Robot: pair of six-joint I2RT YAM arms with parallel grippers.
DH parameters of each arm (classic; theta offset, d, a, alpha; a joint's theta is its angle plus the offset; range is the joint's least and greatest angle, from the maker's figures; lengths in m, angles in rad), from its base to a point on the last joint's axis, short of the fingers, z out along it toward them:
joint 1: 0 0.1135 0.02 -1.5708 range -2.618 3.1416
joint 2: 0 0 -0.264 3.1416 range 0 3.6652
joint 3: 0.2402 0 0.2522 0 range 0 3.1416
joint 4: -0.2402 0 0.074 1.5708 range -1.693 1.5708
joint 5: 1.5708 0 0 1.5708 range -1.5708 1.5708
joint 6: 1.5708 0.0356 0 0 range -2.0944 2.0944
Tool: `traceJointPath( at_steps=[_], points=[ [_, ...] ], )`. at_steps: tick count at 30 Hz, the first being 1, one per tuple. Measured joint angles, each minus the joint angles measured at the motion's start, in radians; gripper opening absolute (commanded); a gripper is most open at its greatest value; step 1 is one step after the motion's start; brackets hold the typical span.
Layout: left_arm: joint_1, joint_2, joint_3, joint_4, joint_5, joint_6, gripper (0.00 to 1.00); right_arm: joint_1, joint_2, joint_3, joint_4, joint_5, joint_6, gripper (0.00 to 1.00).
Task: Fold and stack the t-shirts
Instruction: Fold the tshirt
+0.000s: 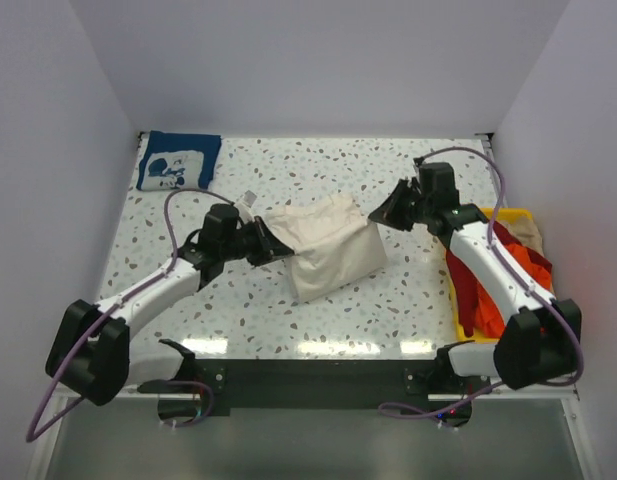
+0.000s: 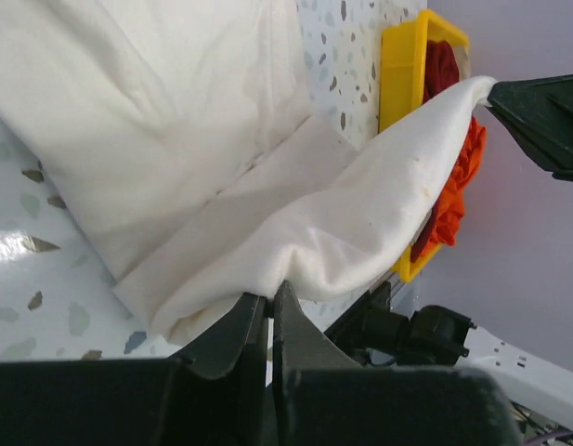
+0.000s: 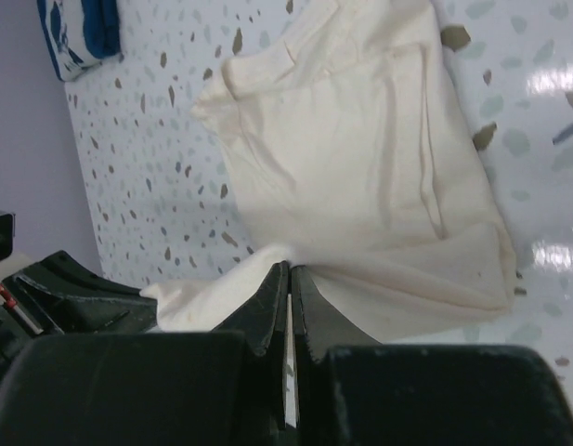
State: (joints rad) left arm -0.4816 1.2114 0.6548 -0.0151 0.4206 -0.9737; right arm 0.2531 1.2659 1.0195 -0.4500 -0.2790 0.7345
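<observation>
The large cream t-shirt (image 1: 328, 245) lies partly folded in the middle of the table. My left gripper (image 1: 266, 243) is shut on its left edge, the cloth (image 2: 295, 223) pinched at the fingertips. My right gripper (image 1: 383, 214) is shut on its far right corner, the cloth (image 3: 360, 186) stretched between both grippers a little above the table. The navy t-shirt with white print (image 1: 177, 160) lies folded at the far left corner and shows in the right wrist view (image 3: 77, 32). The orange-red t-shirt (image 1: 513, 275) and the beige t-shirt (image 1: 528, 233) lie in the yellow bin.
The yellow plastic bin (image 1: 488, 214) stands at the right table edge, under my right arm; it shows in the left wrist view (image 2: 402, 84). White walls close the table at the back and sides. Speckled tabletop (image 1: 318, 165) runs behind the cream shirt.
</observation>
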Motion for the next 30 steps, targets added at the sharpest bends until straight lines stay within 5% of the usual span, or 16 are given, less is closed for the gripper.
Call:
traceJointPath(
  at_steps=[17, 20, 21, 24, 30],
  points=[
    [0.290, 0.413, 0.233, 0.178, 0.158, 0.012, 0.00, 0.000, 0.771, 0.632, 0.179, -0.101, 0.065, 0.00],
    [0.320, 0.493, 0.287, 0.209, 0.181, 0.013, 0.11, 0.000, 0.887, 0.748, 0.211, -0.134, 0.078, 0.15],
    [0.330, 0.526, 0.305, 0.225, 0.188, 0.013, 0.23, 0.000, 0.924, 0.782, 0.224, -0.141, 0.082, 0.32],
    [0.359, 0.619, 0.351, 0.282, 0.225, 0.016, 0.52, 0.000, 1.028, 0.883, 0.251, -0.181, 0.090, 0.56],
    [0.443, 0.662, 0.365, 0.332, 0.252, 0.016, 0.51, 0.000, 1.107, 0.997, 0.216, -0.208, 0.009, 0.64]
  ],
)
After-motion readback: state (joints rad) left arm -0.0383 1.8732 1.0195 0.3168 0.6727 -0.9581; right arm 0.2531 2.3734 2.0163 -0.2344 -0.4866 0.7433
